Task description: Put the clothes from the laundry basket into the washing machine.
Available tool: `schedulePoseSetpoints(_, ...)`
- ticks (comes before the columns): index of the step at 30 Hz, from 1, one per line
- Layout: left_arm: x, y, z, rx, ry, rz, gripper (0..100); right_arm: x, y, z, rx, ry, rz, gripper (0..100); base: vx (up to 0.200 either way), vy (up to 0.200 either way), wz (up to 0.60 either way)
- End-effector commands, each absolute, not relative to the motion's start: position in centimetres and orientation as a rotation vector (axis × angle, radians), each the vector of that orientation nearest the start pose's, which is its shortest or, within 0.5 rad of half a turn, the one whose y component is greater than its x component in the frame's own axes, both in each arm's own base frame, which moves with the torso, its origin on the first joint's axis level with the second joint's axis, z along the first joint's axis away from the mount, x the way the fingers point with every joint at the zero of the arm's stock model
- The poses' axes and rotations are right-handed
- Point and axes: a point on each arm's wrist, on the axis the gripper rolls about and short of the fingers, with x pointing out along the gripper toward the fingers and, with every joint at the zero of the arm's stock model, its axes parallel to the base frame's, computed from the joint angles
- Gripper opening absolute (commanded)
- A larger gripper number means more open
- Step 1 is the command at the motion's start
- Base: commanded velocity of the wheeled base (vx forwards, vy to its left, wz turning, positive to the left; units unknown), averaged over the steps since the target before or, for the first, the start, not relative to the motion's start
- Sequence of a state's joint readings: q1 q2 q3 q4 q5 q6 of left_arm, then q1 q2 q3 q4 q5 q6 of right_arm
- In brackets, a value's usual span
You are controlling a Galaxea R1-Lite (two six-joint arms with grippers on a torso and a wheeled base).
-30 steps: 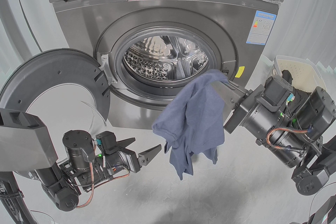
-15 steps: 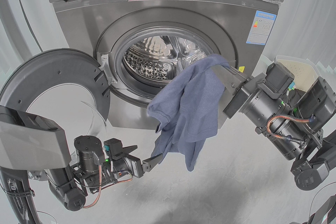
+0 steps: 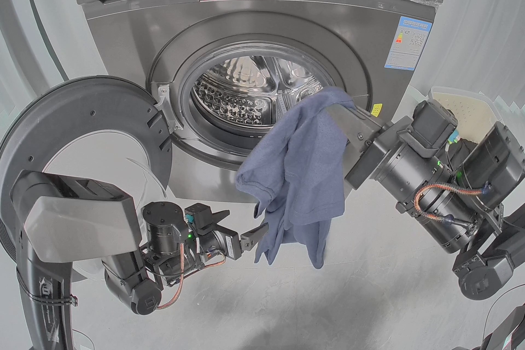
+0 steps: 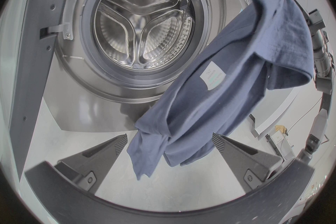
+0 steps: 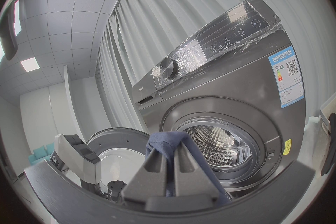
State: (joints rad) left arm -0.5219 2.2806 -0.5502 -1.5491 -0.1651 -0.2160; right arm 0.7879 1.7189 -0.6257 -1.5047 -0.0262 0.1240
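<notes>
Now, as I view it from the head camera, the right claw [image 3: 338, 111] is clenched on the top fold of a blue shirt [image 3: 299, 165], holding it in the air just before the open mouth of the washing machine [image 3: 136, 34], at the right rim of the drum [image 3: 254, 88]. The shirt hangs free below the grip, clear of the floor. The left claw [image 3: 246, 222] sits lower, fingers spread wide; in its wrist view the shirt's hem [image 4: 147, 151] hangs between the two fingers [image 4: 105, 151], and I cannot tell whether either one touches it. The door [image 3: 82, 110] stands swung open to the left. The laundry basket [image 3: 476, 108] stands behind the right arm.
</notes>
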Motion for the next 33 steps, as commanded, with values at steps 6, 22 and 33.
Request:
schedulePoseSetpoints(6,31.3,-18.2,1.0,-0.174,0.244,-0.660,100,20.1,20.3,21.6,0.284,-0.335,0.779,0,0.000,0.000,0.00)
schedulePoseSetpoints(22,32.3,-19.1,0.5,-0.176,0.219,-0.672,100,19.9,20.4,21.5,0.285,-0.329,0.788,0,0.000,0.000,0.00)
schedulePoseSetpoints(33,33.4,-19.9,0.1,-0.178,0.190,-0.676,100,19.8,20.4,21.4,0.284,-0.326,0.790,0,0.000,0.000,0.00)
